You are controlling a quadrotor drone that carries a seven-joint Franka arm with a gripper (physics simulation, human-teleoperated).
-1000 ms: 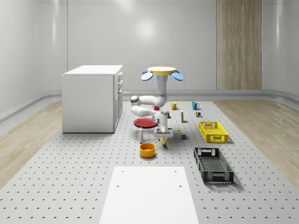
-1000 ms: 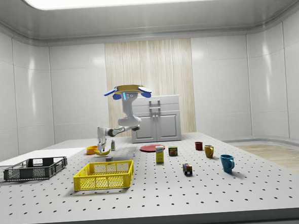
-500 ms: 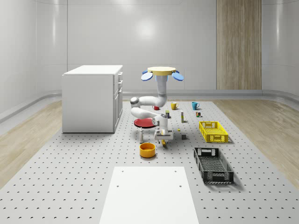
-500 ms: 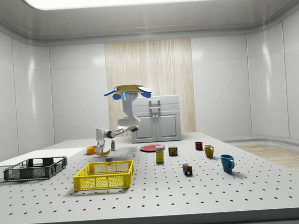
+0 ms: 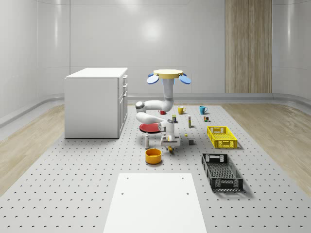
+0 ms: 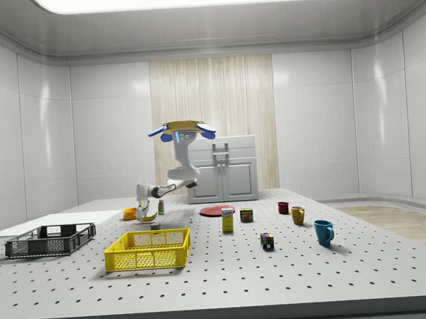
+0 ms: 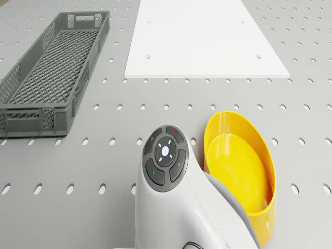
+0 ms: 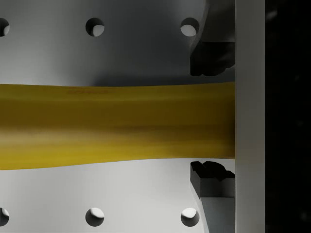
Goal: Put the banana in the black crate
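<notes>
The banana [image 8: 116,126] lies on the perforated table, across the gap between my fingers. My gripper [image 8: 211,119] is down on it, one fingertip [image 8: 211,58] at each side, not yet shut on it. In the whole-scene view the gripper [image 5: 169,142] and banana [image 5: 170,146] sit mid-table, just behind the orange bowl. The drone [image 5: 169,74] hovers above, its white arm bent down toward the banana [image 6: 148,217]. The black crate [image 5: 209,170] lies toward the whole-scene view's front right; it stands at the side view's left [image 6: 50,240] and shows in the drone view [image 7: 31,109].
An orange bowl [image 5: 153,155] [image 7: 238,171] stands beside the gripper. A yellow crate [image 5: 221,136] lies behind the black one. A white panel [image 5: 155,201] covers the table's front. A small bottle [image 5: 146,141], red plate [image 5: 150,127], mugs and a white cabinet [image 5: 96,102] stand further back.
The gripper has come down a little onto the banana and its fingers have closed in on the banana's sides. The drone has stayed where it was.
</notes>
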